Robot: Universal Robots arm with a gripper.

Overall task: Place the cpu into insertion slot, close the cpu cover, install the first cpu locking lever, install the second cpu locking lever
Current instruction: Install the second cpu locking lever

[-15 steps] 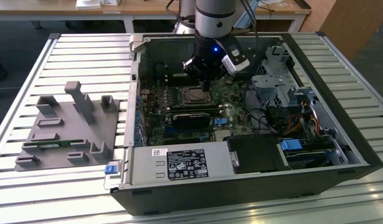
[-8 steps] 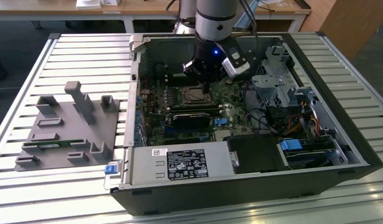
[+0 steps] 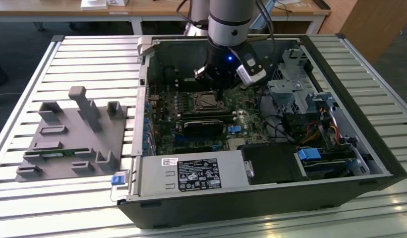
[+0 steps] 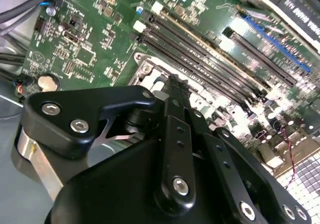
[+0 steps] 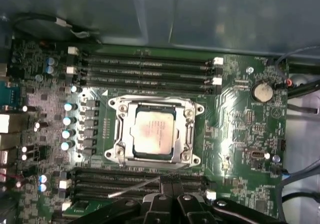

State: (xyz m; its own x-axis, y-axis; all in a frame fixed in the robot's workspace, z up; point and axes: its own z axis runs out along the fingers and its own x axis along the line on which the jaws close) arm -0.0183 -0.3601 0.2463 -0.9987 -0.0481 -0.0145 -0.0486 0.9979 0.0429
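Above the motherboard point(image 5: 240, 119), the tool point(image 5: 170, 190) hovers just beside the cpu cover point(image 5: 154, 134), already down over the seated cpu point(image 5: 154, 131), fingers point(image 5: 172, 186) pressed together.

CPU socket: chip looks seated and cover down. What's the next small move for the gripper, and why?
Probably a short shift toward the lever at the socket's edge. In the first wrist view the cpu lies flat in the insertion slot, the cpu cover framing it, and a thin lever angles out over the memory slots, apparently unlatched. The gripper hangs just beside it.
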